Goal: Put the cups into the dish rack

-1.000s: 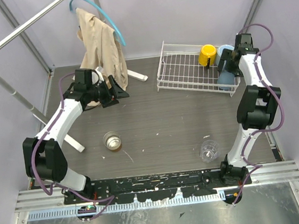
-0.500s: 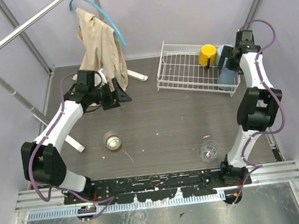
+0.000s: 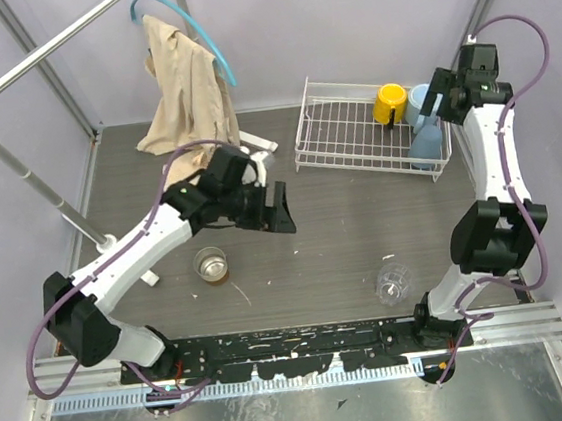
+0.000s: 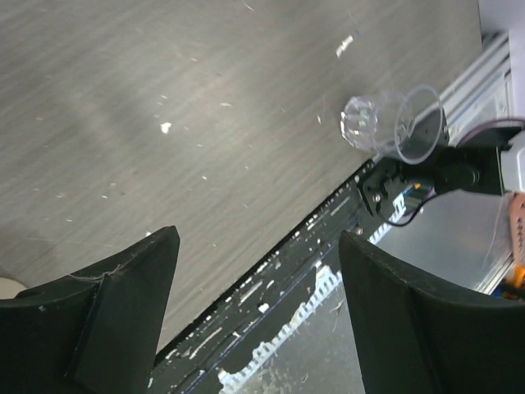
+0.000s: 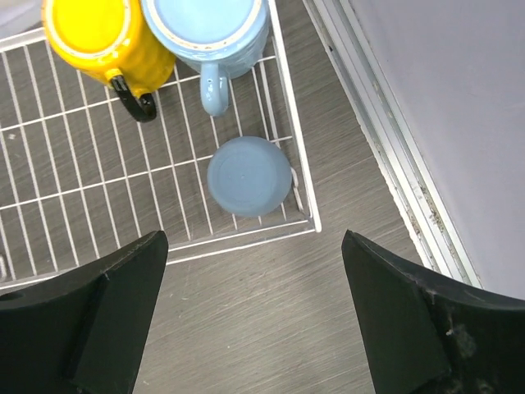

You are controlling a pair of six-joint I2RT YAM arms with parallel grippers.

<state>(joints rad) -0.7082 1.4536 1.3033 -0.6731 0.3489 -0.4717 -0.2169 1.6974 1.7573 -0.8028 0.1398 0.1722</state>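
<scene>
While both tools stand open and empty, entries run outward from each.

Left tool (image 3: 279, 209) (image 4: 258, 246): fingers wide apart, above the worktop (image 3: 324, 236). Metal cup (image 3: 209, 264) near, on its left, toward the bases. Glass cup (image 3: 393, 281) (image 4: 394, 123) well apart, by the worktop's near edge.

Right tool (image 3: 442, 93) (image 5: 254, 246): fingers wide apart, above the rack (image 3: 300, 156) (image 5: 82, 168) at its right end. Tumbler (image 5: 248, 176) (image 3: 425, 147) beneath, in the rack's near right corner. Blue mug (image 5: 209, 29) (image 3: 420, 98) and yellow mug (image 5: 102, 37) (image 3: 388, 104) side by side in the far right corner.

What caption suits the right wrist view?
Open right gripper above yellow mug, blue mug and blue tumbler in dish rack.
</scene>
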